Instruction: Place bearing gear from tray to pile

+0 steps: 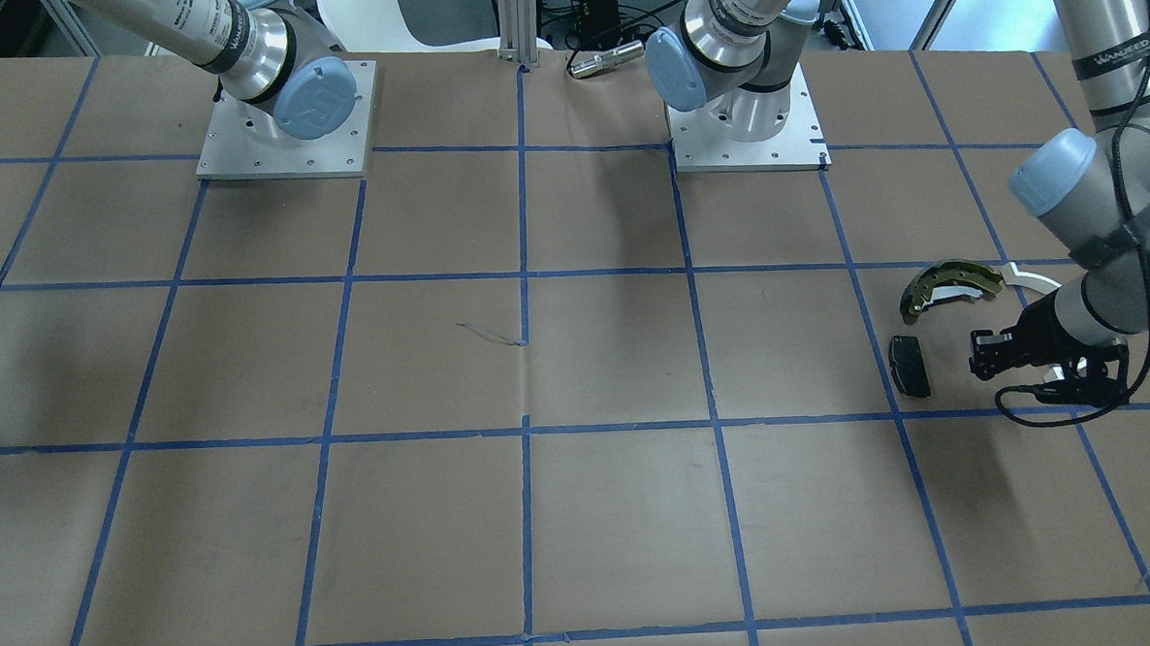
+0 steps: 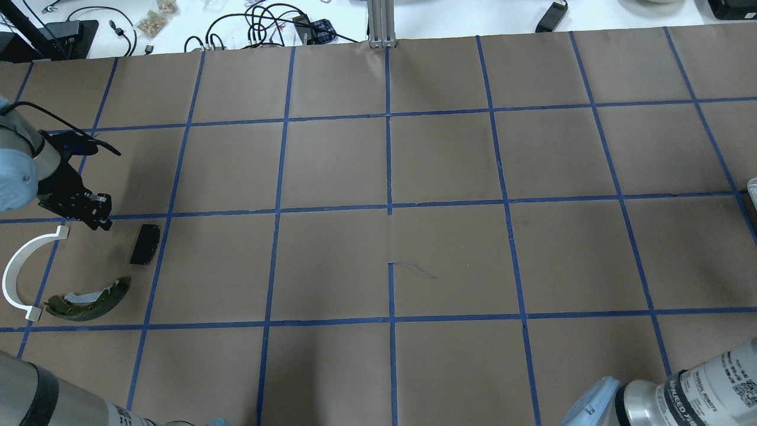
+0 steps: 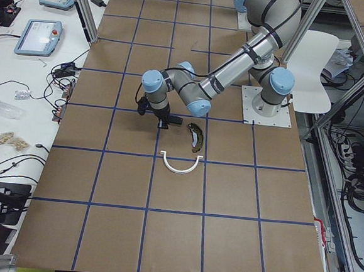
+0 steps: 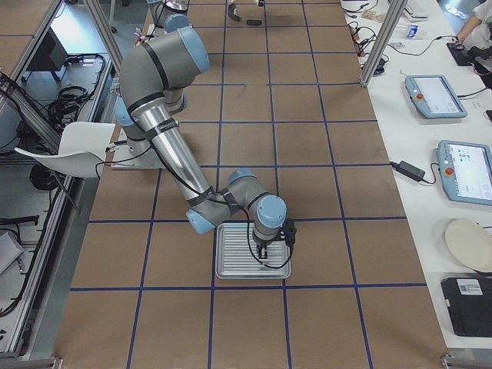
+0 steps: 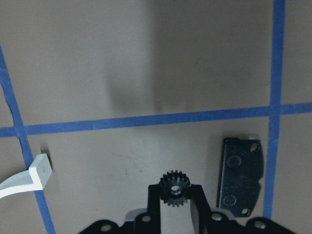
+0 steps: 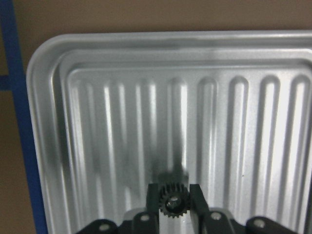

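My left gripper (image 5: 174, 191) is shut on a small black bearing gear (image 5: 174, 184), held over the brown table at the pile. The pile's black pad (image 5: 240, 183) lies just to the gear's right and the white arc's (image 5: 30, 176) end to its left. Overhead, the left gripper (image 2: 99, 216) stands beside the pad (image 2: 145, 244), the arc (image 2: 18, 272) and the olive brake shoe (image 2: 89, 302). My right gripper (image 6: 173, 199) is shut on a second black gear (image 6: 173, 201) over the ribbed silver tray (image 6: 53, 122). I cannot tell whether that gear touches the tray floor.
Blue tape lines grid the brown paper. The tray (image 4: 231, 265) sits at the table's right end, the pile (image 1: 952, 285) at the left end. Both arm bases (image 1: 285, 122) stand on metal plates. Tablets, cables and a bottle lie on side benches.
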Available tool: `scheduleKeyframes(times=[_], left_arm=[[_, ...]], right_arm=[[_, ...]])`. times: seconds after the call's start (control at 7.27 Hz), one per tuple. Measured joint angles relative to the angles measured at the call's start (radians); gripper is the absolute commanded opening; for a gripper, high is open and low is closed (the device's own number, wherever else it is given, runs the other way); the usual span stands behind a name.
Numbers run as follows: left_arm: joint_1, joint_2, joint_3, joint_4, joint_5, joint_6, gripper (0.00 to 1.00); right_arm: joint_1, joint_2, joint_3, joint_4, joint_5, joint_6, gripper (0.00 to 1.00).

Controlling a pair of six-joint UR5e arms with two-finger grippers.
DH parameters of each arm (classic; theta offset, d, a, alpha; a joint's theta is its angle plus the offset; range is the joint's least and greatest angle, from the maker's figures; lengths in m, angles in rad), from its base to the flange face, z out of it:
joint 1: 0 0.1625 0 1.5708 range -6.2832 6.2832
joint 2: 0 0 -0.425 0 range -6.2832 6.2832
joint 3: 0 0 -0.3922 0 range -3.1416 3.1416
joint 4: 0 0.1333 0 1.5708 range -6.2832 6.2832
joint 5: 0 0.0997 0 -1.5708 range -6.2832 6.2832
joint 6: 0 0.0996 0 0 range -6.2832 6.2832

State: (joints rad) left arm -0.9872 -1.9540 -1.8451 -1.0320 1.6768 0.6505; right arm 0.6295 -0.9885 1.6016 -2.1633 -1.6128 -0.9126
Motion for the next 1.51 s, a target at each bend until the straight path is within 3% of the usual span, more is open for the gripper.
scheduleKeyframes(times=[0.28, 0.55, 0.69, 0.96, 1.24, 1.51], left_arm=[[0.005, 0.005, -0.078, 0.081, 0.002, 0.010, 0.00], [0.007, 0.012, -0.093, 0.093, 0.006, 0.013, 0.00], [0.008, 0.017, -0.095, 0.090, 0.008, 0.013, 0.06], [0.033, 0.026, -0.107, 0.082, 0.008, 0.016, 0.32], [0.057, 0.030, -0.114, 0.081, 0.007, 0.021, 0.99], [0.054, 0.031, -0.111, 0.080, 0.002, 0.021, 1.00]], right_arm=[[0.074, -0.089, 0.001, 0.122, 0.004, 0.121, 0.00], [0.254, -0.199, 0.003, 0.264, 0.003, 0.298, 0.00], [0.348, -0.256, 0.014, 0.329, 0.003, 0.389, 0.00], [0.551, -0.381, 0.130, 0.374, 0.007, 0.639, 0.00], [0.816, -0.448, 0.273, 0.249, 0.016, 0.960, 0.00], [1.078, -0.393, 0.312, 0.115, 0.017, 1.200, 0.00]])
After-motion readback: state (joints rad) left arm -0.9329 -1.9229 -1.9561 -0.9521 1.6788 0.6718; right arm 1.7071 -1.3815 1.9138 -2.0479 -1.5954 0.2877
